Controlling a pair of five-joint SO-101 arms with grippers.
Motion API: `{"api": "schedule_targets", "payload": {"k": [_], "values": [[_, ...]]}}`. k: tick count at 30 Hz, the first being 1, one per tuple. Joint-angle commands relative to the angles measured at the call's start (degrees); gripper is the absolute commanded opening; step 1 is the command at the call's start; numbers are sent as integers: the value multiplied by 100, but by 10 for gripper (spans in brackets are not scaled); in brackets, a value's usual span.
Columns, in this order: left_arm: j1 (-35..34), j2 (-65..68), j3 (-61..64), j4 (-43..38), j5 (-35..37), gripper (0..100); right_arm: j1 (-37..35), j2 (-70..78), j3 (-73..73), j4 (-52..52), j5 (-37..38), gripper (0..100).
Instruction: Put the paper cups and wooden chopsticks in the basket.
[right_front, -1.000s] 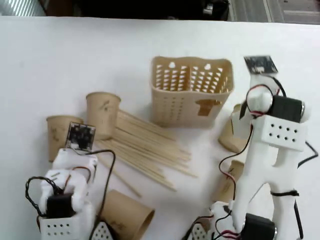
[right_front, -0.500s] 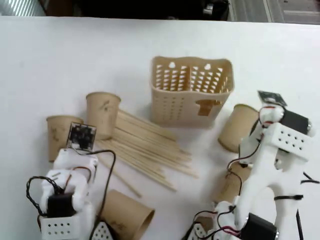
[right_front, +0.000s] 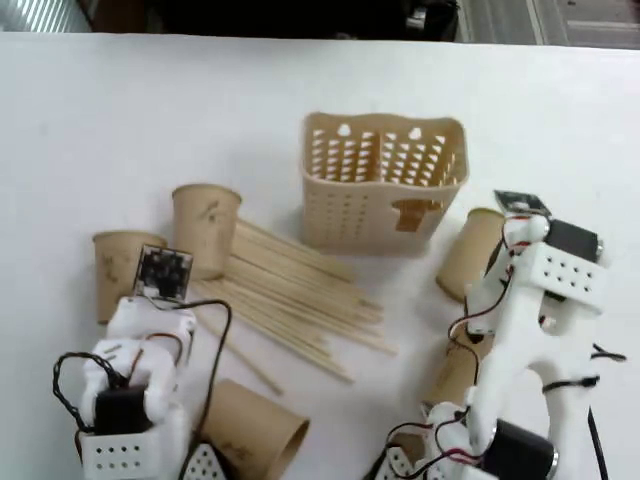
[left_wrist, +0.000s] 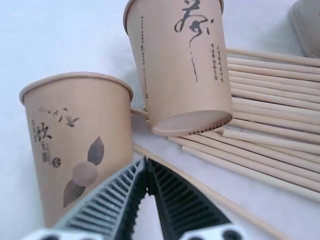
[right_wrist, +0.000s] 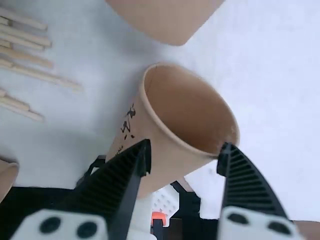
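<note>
The tan slotted basket (right_front: 385, 180) stands at the table's middle. Two paper cups (right_front: 205, 228) (right_front: 120, 268) lie on their sides left of a spread of wooden chopsticks (right_front: 300, 300). My left gripper (left_wrist: 146, 174) is shut and holds nothing, low on the table just short of the nearer cup (left_wrist: 75, 145) and the second one (left_wrist: 182, 65). Another cup (right_front: 250, 430) lies by the left arm's base. My right gripper (right_wrist: 185, 155) is open, its fingers (right_wrist: 132, 162) straddling a cup lying on its side (right_wrist: 185, 120). A further cup (right_front: 470, 255) lies right of the basket.
The second cup rests partly on the chopsticks (left_wrist: 270, 125). Chopstick tips (right_wrist: 25, 50) reach near the right arm's cup. White table (right_front: 150, 110) lies open at the far left and behind the basket.
The right arm pulled back from beside the basket and came down over the cup lying at the front right. The left arm stayed still.
</note>
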Motion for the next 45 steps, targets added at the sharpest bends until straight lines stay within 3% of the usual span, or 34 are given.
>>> {"api": "schedule_targets", "payload": {"k": [1,10,17,24,36,45], "values": [[-48,-75,-79,-132,-35,24,-127,365,-290,-171,53,219],[-48,-75,-79,-132,-35,24,-154,989,-897,-84,105,213],[-40,-75,-70,-132,-35,24,-145,998,-888,127,782,102],[-40,-75,-70,-132,-35,24,-277,998,-791,136,835,18],[-31,-75,-18,-132,-35,24,-426,927,-1846,163,853,18],[-31,-75,-18,-132,-35,24,-435,470,-2092,163,1503,18]]}}
